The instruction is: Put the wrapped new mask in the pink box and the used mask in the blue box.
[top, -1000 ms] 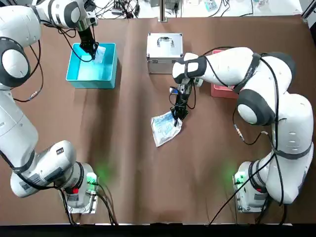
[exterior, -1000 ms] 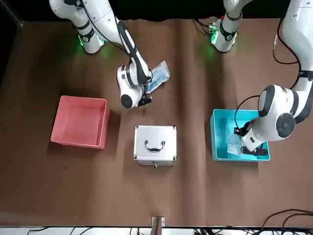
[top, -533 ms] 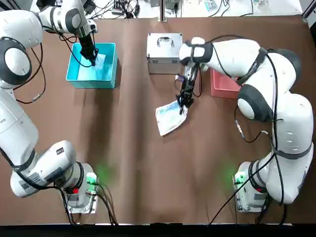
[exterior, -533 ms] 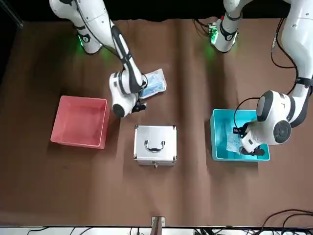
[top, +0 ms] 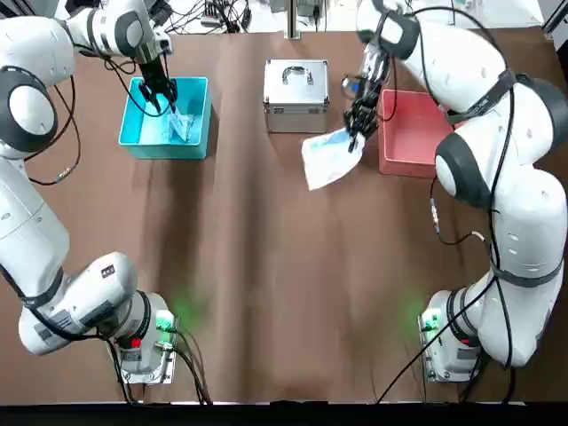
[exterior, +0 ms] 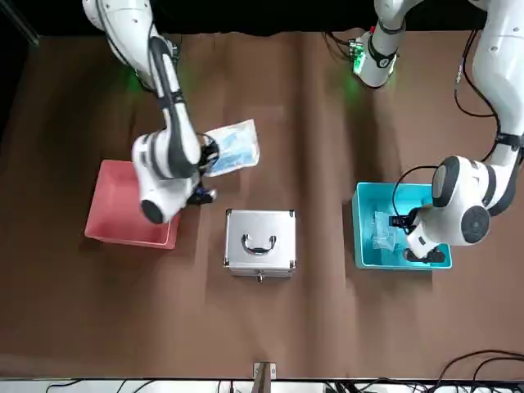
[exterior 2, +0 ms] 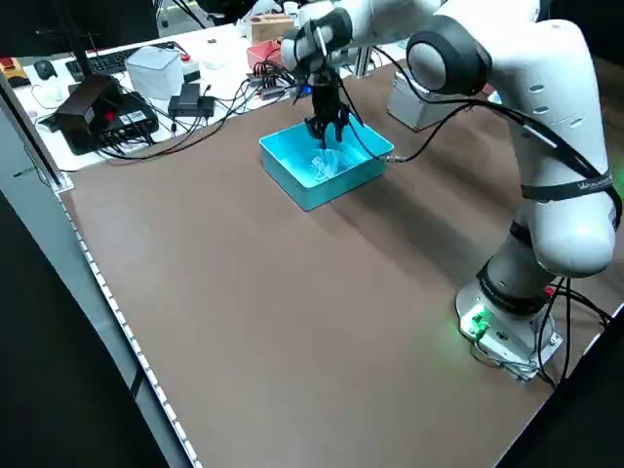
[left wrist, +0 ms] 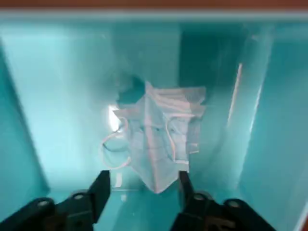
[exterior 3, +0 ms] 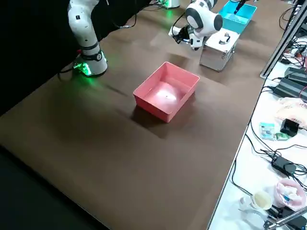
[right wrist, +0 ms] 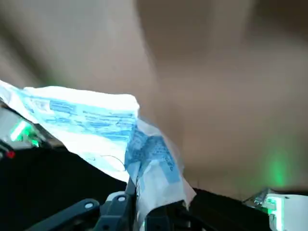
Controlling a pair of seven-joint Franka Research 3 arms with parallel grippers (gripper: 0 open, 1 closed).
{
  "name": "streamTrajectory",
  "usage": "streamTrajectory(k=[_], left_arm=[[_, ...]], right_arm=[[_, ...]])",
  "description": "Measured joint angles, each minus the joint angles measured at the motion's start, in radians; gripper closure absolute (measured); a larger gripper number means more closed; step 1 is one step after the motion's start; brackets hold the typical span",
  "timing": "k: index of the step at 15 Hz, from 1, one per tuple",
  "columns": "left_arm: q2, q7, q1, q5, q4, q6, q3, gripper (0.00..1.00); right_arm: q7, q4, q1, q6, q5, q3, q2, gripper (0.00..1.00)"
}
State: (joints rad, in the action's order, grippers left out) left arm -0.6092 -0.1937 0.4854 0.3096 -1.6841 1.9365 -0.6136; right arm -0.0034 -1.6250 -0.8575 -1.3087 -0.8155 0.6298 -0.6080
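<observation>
The right gripper (top: 358, 122) pinches one edge of the wrapped new mask (top: 330, 157), so the packet hangs off the table and trails to the side of the fingers away from the pink box (top: 417, 133). This edge grip lets the packet be carried over the low wall. The pink box, just beside the gripper, holds nothing visible. A silver case (top: 296, 82) stands on the gripper's other side.

The left gripper (top: 163, 94) hangs inside the blue box (top: 142, 133) with fingers (left wrist: 98, 192) spread, gripping nothing. The used mask (left wrist: 159, 144) lies on the box floor directly beneath and between them. Judged from this, the used mask is placed; the wrapped mask is not yet.
</observation>
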Motion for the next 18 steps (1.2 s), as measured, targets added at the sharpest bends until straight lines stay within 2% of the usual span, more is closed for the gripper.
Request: streamTrajectory(k=[1,3,6,9,12,15,18], left_arm=[[0.056,0.000,0.002,0.000,0.022,-0.014,-0.004,0.15],[0.122,0.000,0.007,0.000,0.066,-0.071,-0.020,0.00],[0.210,0.001,0.009,-0.005,0.156,-0.227,-0.060,0.00],[0.272,0.040,0.009,-0.077,0.238,-0.325,-0.081,0.00],[0.318,0.064,0.039,-0.143,0.274,-0.344,-0.081,0.00],[0.337,0.073,0.057,-0.160,0.303,-0.361,-0.078,0.00],[0.341,0.073,0.059,-0.160,0.313,-0.366,-0.077,0.00]], right_arm=[[-0.005,0.015,0.005,0.003,0.023,0.085,0.000,0.91],[-0.068,0.019,0.028,0.004,0.081,0.154,0.000,0.91],[-0.240,0.019,0.132,0.004,0.184,0.209,0.000,0.91],[-0.433,0.019,0.294,0.002,0.246,0.213,-0.004,0.91],[-0.556,0.019,0.419,0.001,0.253,0.212,-0.008,0.91],[-0.579,0.017,0.459,-0.012,0.252,0.193,-0.025,0.91],[-0.578,0.016,0.456,-0.060,0.252,0.140,-0.079,0.91]])
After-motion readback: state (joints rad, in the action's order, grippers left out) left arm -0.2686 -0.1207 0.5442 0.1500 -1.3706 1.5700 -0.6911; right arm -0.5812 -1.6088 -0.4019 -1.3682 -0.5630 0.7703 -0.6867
